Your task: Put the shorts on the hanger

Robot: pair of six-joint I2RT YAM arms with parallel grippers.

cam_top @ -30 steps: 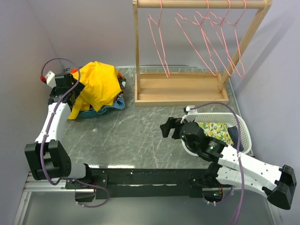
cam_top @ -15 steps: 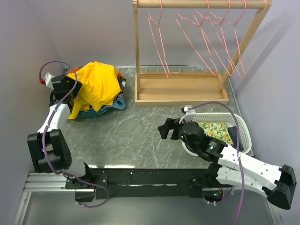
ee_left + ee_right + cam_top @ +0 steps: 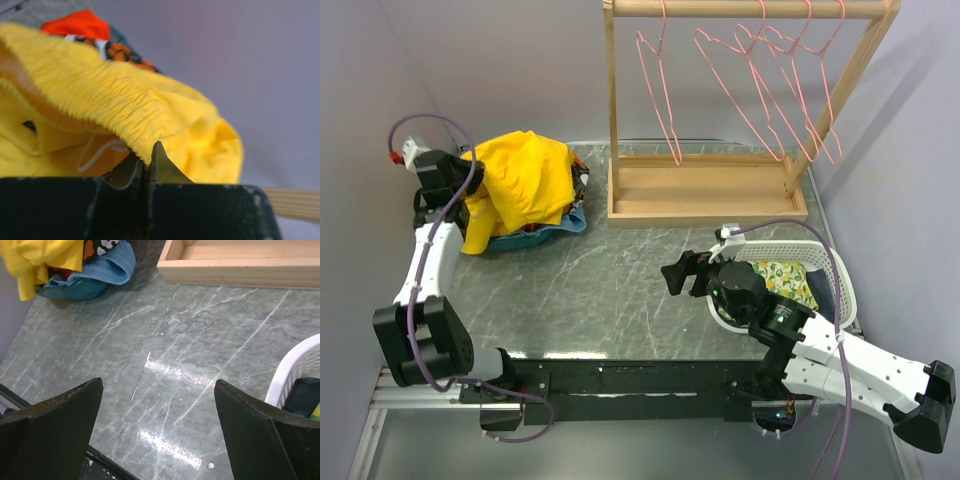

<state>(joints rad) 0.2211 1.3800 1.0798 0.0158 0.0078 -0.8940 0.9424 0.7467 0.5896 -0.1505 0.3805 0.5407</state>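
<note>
The bright yellow shorts (image 3: pixel 525 180) lie on top of a clothes pile at the table's back left. My left gripper (image 3: pixel 470 188) is at their left edge, shut on the gathered waistband. In the left wrist view the fingertips (image 3: pixel 148 152) pinch the ribbed yellow hem of the shorts (image 3: pixel 110 95), with the pale drawstring (image 3: pixel 97 152) hanging just beside them. Several thin pink wire hangers (image 3: pixel 658 98) hang from the wooden rail at the back. My right gripper (image 3: pixel 672 274) stands open over bare tabletop at mid-right, its jaws (image 3: pixel 157 387) wide apart with nothing between them. The shorts (image 3: pixel 40 260) also show in the right wrist view's top left corner.
Under the shorts lie a blue cloth (image 3: pixel 565 222) and an orange, black and white patterned garment (image 3: pixel 80 25). The wooden rack's base tray (image 3: pixel 705 195) stands at the back centre. A white basket (image 3: pixel 840 262) holding a lemon-print cloth (image 3: pixel 778 280) stands at the right. A wall runs close along the left.
My left gripper has closed on the shorts' waistband and drawn back to the left, lifting that edge a little. The right arm has barely shifted.
</note>
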